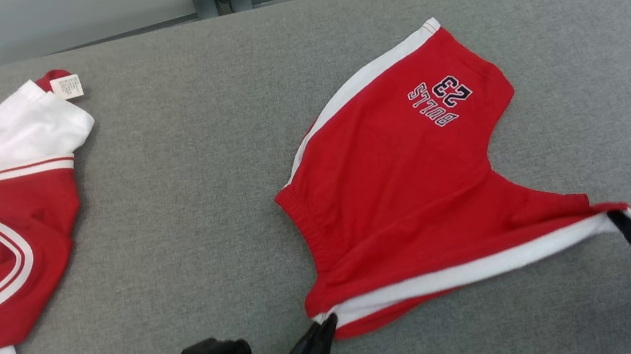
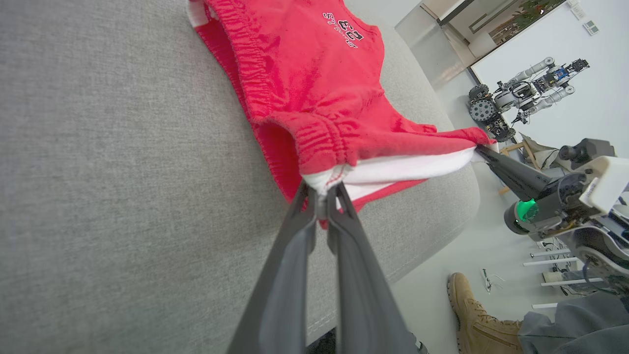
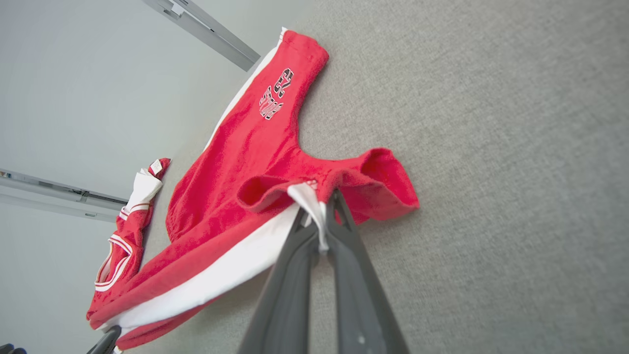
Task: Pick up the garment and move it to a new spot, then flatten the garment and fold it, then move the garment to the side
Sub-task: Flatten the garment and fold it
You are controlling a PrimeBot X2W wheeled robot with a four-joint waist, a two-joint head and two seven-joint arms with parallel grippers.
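The left gripper (image 1: 328, 322) is pressed together on the near-left corner of the shorts (image 1: 404, 189), pinching the spot where the elastic waistband meets the white side stripe. The right gripper (image 1: 616, 216) is likewise clamped tight, on the hem end of that same stripe at the near-right corner. Between the two pinches the near side seam runs almost taut and is raised a little off the grey pad (image 1: 199, 187), so the waist opening gapes beside the left tips and the near leg opening curls up beside the right ones. The far leg, with its printed number, lies flat on the pad to the right of the middle. The shorts look light, soft and limp. They will likely sag wherever they are unsupported, stretch rather than slip, and bunch at the elastic, so the corners held now seem the best places to hold them, with an even pull along the seam to spread them. The left arm comes in from the near edge with its fingers low, pointing far and slightly right. The right arm reaches in from the near-right corner, its fingers angled far-left and close to the pad. A red and white jersey (image 1: 2, 233) lies well apart at the left edge. A person's boot (image 2: 471, 314) stands on the floor beyond the pad's near edge.
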